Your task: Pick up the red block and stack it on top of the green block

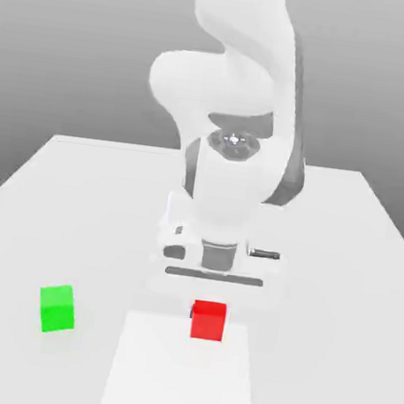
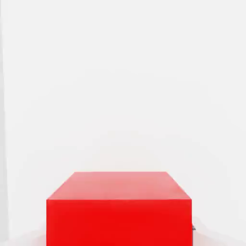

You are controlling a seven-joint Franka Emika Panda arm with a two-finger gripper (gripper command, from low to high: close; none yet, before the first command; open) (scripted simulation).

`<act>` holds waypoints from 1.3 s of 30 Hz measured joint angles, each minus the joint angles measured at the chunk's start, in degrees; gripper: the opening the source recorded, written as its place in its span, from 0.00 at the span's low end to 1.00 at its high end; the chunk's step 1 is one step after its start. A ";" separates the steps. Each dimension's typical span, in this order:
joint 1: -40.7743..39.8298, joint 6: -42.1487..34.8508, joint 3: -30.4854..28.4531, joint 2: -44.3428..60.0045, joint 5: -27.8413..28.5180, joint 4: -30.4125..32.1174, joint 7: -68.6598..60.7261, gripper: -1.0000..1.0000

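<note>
The red block (image 1: 208,320) rests on the white table (image 1: 341,258), near its front middle. My gripper (image 1: 212,294) has come straight down on it, and the white hand sits just above the cube's top. It is shut on the red block, which still touches the table. In the hand view the red block (image 2: 119,209) looms very close, its top face and one side showing. The green block (image 1: 56,307) stands alone on the table toward the exterior view's left, well apart from the red one and level with it.
The arm's bulky white body (image 1: 239,112) rises right behind the red block. A lighter rectangular patch (image 1: 179,381) marks the table in front of the cube. Open table surface lies between the two blocks.
</note>
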State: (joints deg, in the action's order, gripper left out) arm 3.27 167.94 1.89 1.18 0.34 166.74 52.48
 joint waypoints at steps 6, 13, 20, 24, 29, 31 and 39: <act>-0.91 -7.12 -3.06 -7.30 -0.10 -0.06 -7.47 0.00; -4.74 -10.16 -10.40 -8.10 1.78 -2.75 -25.78 0.00; -8.76 -12.95 -17.80 -8.27 3.61 -5.45 -44.40 0.00; -11.11 -14.46 -21.99 -8.11 4.56 -6.97 -55.12 0.00; -12.66 -14.58 -25.77 -6.46 3.89 -8.49 -65.46 0.00; -12.20 -13.10 -25.97 -4.70 2.06 -8.75 -67.20 0.00; -12.64 -5.23 -23.39 4.36 -8.20 -9.11 -74.71 0.00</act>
State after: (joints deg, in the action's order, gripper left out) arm -9.37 162.71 -21.49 5.54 -7.86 157.63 -22.23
